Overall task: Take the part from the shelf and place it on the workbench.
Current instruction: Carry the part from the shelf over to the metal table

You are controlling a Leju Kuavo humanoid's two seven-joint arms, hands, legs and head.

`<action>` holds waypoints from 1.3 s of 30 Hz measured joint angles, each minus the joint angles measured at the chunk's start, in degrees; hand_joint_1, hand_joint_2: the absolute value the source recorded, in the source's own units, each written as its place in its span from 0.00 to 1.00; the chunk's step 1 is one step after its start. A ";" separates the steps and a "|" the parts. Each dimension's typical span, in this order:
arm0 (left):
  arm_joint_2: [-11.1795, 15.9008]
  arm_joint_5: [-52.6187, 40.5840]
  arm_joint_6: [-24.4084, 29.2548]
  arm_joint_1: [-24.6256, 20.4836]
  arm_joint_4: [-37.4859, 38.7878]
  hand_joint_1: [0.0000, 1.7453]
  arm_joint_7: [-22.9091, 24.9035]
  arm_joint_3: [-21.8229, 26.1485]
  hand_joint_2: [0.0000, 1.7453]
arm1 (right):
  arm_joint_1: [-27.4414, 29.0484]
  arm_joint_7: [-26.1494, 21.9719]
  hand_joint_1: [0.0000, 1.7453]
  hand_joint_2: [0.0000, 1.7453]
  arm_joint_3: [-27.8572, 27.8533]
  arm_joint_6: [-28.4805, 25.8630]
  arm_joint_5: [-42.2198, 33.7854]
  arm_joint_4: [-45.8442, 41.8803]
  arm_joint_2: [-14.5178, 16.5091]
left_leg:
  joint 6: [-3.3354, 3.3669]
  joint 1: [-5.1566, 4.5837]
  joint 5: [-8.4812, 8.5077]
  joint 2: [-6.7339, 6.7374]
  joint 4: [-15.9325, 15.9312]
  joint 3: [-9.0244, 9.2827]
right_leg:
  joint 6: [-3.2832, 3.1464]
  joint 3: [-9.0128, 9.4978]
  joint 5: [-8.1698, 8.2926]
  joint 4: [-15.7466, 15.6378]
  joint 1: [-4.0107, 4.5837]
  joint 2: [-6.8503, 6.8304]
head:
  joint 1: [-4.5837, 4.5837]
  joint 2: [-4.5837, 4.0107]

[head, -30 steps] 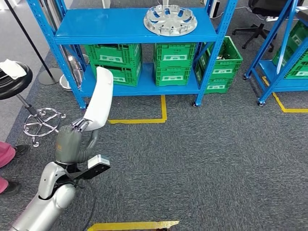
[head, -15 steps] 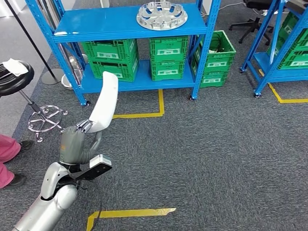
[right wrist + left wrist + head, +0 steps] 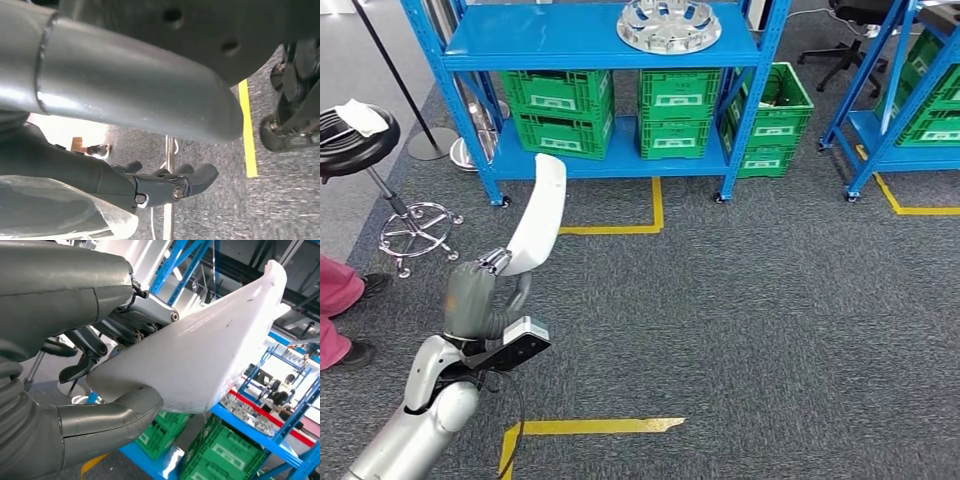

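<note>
Head view: left hand (image 3: 471, 298) low on the robot's left, gripping the lower end of the white part (image 3: 538, 215). Part is long and curved, standing nearly upright, top end leaning toward the blue shelf (image 3: 599, 45) and overlapping its lower tier in the pic. Part is off the shelf, held in the air over grey carpet. Grip itself is hard to read here, as the part's base covers most of the fingers. Shelf's top deck carries a silver wheel cover (image 3: 669, 24), cut by the frame edge. Green crates (image 3: 560, 110) on the lower tier. Stool (image 3: 356, 140) on the left w/ a white cloth on the seat; a person's pink trouser leg (image 3: 335, 310) at the left edge, cut off. Yellow floor tape (image 3: 592, 427) near the bottom.

Left wrist view: grip is clear here. Thumb (image 3: 109, 420) under the part (image 3: 203, 360), dark fingers (image 3: 113, 332) clamped over its top edge, so the part is pinched between them. Far tip runs to the frame's upper right.

Right wrist view: right hand (image 3: 166, 185) hanging over the carpet, fingers nearly straight and close together, nothing in them; palm side is hidden.
</note>
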 joint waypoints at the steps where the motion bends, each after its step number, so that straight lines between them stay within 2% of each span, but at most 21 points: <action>1: 0.01 0.10 -0.04 0.07 0.00 1.00 0.00 -0.01 1.00 | 0.03 -0.01 0.00 0.00 0.00 0.00 0.02 0.00 -0.03 | -0.10 0.00 0.22 -0.01 0.06 -0.31 | 0.12 0.29 0.54 -0.08 -0.09 0.00 | 0.01 0.00; 2: 0.01 0.17 -0.08 0.11 0.00 1.00 0.00 -0.02 1.00 | 0.04 -0.02 0.00 0.00 0.00 0.00 0.04 0.00 -0.08 | -0.23 0.02 0.40 -0.02 0.15 -0.54 | 0.17 1.82 2.10 -2.60 -0.19 -0.01 | 0.01 0.00; 4: 0.01 0.28 -0.14 0.11 -0.01 1.00 0.00 -0.02 1.00 | -0.02 -0.05 0.00 0.00 0.00 0.00 0.08 -0.01 -0.17 | -0.64 -0.06 0.67 -0.04 0.43 -0.89 | 0.14 6.60 5.42 -11.10 -0.30 -0.01 | 0.02 0.00; 5: 0.02 0.29 -0.16 0.07 -0.01 1.00 0.00 -0.01 1.00 | -0.07 -0.07 0.00 0.00 0.00 0.00 0.10 -0.01 -0.19 | -0.90 -0.15 0.82 -0.05 0.61 -1.12 | -0.05 8.40 6.33 -14.41 -0.30 0.02 | -0.02 0.00; 6: 0.02 0.30 -0.16 0.04 -0.02 1.00 0.00 0.01 1.00 | -0.11 -0.09 0.00 0.00 0.00 0.01 0.10 -0.01 -0.19 | -0.92 -0.30 0.84 -0.05 0.82 -1.37 | -0.17 9.32 6.66 -16.29 -0.32 0.04 | -0.04 0.00; 7: 0.03 0.30 -0.17 0.03 -0.02 1.00 0.00 0.02 1.00 | -0.11 -0.10 0.00 0.00 0.00 0.01 0.11 0.00 -0.18 | -0.62 -0.45 1.00 -0.06 0.96 -1.63 | -0.29 9.46 6.59 -16.80 -0.29 0.06 | -0.09 0.00; 9: 0.03 0.30 -0.18 0.06 -0.02 1.00 0.00 0.03 1.00 | 0.02 -0.10 0.00 0.00 0.00 0.01 0.12 -0.01 -0.17 | 0.22 -0.48 1.33 -0.08 0.99 -1.88 | -0.55 9.27 6.98 -16.82 -0.26 0.06 | -0.10 0.00; 10: 0.03 0.30 -0.19 0.06 -0.02 1.00 0.00 0.03 1.00 | 0.07 -0.08 0.00 0.00 0.00 -0.01 0.13 -0.02 -0.17 | 0.35 -0.44 1.64 -0.08 0.85 -1.90 | -0.70 9.18 7.08 -16.79 -0.17 0.07 | -0.10 0.00; 13: 0.03 0.30 -0.20 0.05 -0.02 1.00 0.00 0.03 1.00 | 0.07 -0.08 0.00 0.00 0.00 -0.02 0.13 -0.01 -0.17 | -0.16 -0.34 2.04 -0.08 0.48 -1.90 | -1.00 8.94 7.27 -16.71 -0.02 0.07 | -0.09 0.00; 18: 0.03 0.30 -0.19 0.05 -0.02 1.00 0.00 0.03 1.00 | 0.06 -0.09 0.00 0.00 0.00 0.01 0.15 -0.01 -0.17 | -0.41 -0.32 2.20 -0.08 0.33 -1.91 | -1.08 8.85 7.32 -16.66 0.00 0.06 | -0.10 0.00; 22: 0.89 0.31 -0.19 0.87 -0.69 1.00 0.00 0.15 1.00 | 0.05 -0.64 0.00 0.00 0.00 0.13 0.66 0.00 -0.17 | -1.52 -0.22 2.64 -0.11 -0.06 -2.05 | -1.35 8.51 7.47 -16.49 0.09 0.00 | -0.08 0.00; 25: 1.25 0.23 -0.20 1.44 -1.08 1.00 0.00 0.27 1.00 | 0.04 -1.02 0.00 0.00 0.00 -0.04 0.91 0.00 -0.17 | -1.85 -0.20 2.63 -0.11 -0.06 -2.11 | -1.36 8.47 7.47 -16.48 0.09 0.00 | -0.07 0.00; 27: 1.37 -0.06 -0.33 1.70 -1.32 1.00 0.04 0.49 1.00 | 0.04 -1.30 0.00 0.00 0.03 -0.29 1.20 0.00 -0.11 | -1.52 -0.32 2.50 -0.15 0.24 -2.29 | -1.11 8.47 7.63 -16.63 -0.11 -0.07 | -0.09 0.00; 29: 1.49 -0.37 -0.55 1.85 -1.62 1.00 0.15 0.80 1.00 | 0.02 -1.44 0.00 0.00 0.13 -0.66 1.54 0.00 0.05 | -0.88 -0.47 2.51 -0.25 0.17 -2.38 | -0.70 8.62 7.88 -17.02 -0.20 -0.27 | -0.11 0.00; 31: 1.50 -0.61 -0.68 1.96 -1.96 1.00 0.29 1.01 1.00 | 0.01 -1.53 0.00 0.00 0.22 -0.96 1.95 0.00 0.14 | -0.50 -0.12 3.25 -0.40 -1.28 -1.84 | -0.40 8.36 7.09 -16.58 -0.09 -0.28 | -0.02 0.00; 33: 1.47 -0.81 -0.74 2.05 -2.16 1.00 0.46 1.11 1.00 | 0.01 -1.61 0.00 0.00 0.27 -1.13 2.33 0.00 0.14 | -0.37 0.34 3.98 -0.68 -2.44 -1.56 | -0.01 6.38 3.86 -12.30 -0.21 -0.09 | 0.18 0.00; 35: 1.50 -0.86 -0.79 2.42 -2.19 1.00 0.60 1.16 1.00 | 0.01 -1.65 0.00 0.00 0.30 -1.25 2.56 0.00 0.15 | -0.47 0.44 4.22 -1.17 -2.44 -2.07 | 0.50 3.04 -0.08 -4.73 -0.53 -0.02 | 0.25 0.00; 36: 1.51 -0.87 -0.82 2.71 -2.19 1.00 0.64 1.16 1.00 | 0.03 -1.66 0.00 0.00 0.31 -1.32 2.63 0.00 0.15 | -0.62 0.52 4.33 -1.51 -2.32 -2.38 | 0.76 1.99 -0.92 -2.19 -0.70 -0.02 | 0.24 0.00; 37: 1.51 -0.88 -0.83 2.97 -2.19 1.00 0.66 1.16 1.00 | 0.05 -1.66 0.00 0.00 0.31 -1.38 2.67 0.00 0.14 | -0.84 0.65 4.44 -1.95 -2.12 -2.71 | 0.99 1.99 -0.58 -1.86 -0.87 0.00 | 0.23 0.00; 38: 1.52 -0.88 -0.84 3.13 -2.19 1.00 0.67 1.16 1.00 | 0.08 -1.66 0.00 0.00 0.31 -1.44 2.69 -0.01 0.14 | -1.13 0.88 4.53 -2.48 -1.78 -3.07 | 1.26 3.25 0.84 -4.03 -1.07 0.14 | 0.23 0.00; 39: 1.52 -0.88 -0.85 3.20 -2.19 1.00 0.67 1.17 1.00 | 0.09 -1.67 0.00 0.00 0.31 -1.48 2.70 -0.01 0.14 | -1.50 1.14 4.56 -3.06 -1.28 -3.50 | 1.59 5.42 2.72 -7.94 -1.39 0.70 | 0.25 0.00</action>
